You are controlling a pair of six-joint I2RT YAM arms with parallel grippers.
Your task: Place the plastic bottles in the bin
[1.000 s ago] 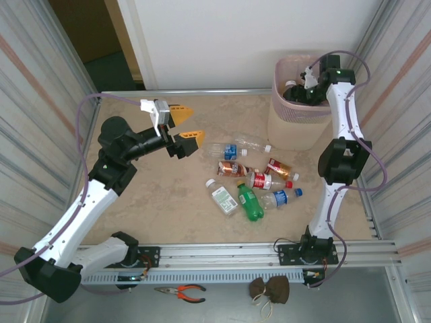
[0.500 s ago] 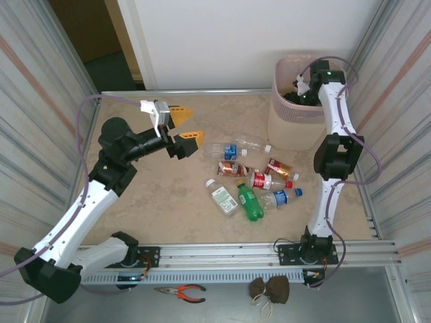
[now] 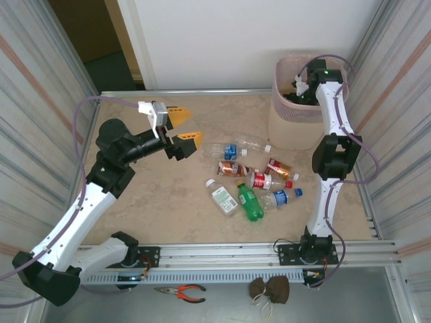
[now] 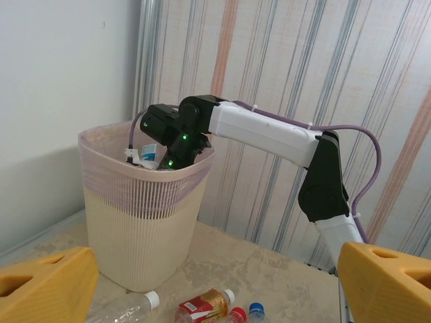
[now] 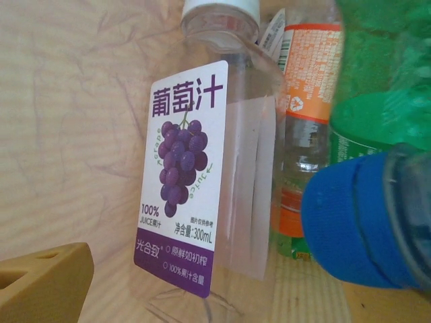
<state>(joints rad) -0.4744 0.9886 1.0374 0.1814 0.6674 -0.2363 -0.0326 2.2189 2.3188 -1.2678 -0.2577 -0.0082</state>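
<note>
Several plastic bottles lie in a cluster mid-table: a green one [image 3: 250,202], a white-labelled one [image 3: 222,198], a red-labelled one [image 3: 268,181], and a blue-labelled clear one [image 3: 225,150]. The pale pink bin [image 3: 283,128] stands at the far right. My right gripper [image 3: 301,91] reaches down inside it and is open. Ahead of the right gripper [image 5: 215,303], a grape-juice bottle [image 5: 195,182] rests free against the bin wall, beside an orange-labelled bottle [image 5: 306,128] and a blue cap [image 5: 353,222]. My left gripper [image 3: 186,125] hovers open left of the cluster, its jaws empty [image 4: 215,286], facing the bin [image 4: 135,229].
Striped walls close in both sides of the table. A metal rail [image 3: 222,256] runs along the near edge. Below it lie orange-handled pliers [image 3: 180,291] and a brown pouch [image 3: 269,289]. The right arm [image 4: 269,134] arches over the bin's rim.
The right gripper has moved a little left and deeper into the bin, and its jaws have spread. The left arm has barely shifted.
</note>
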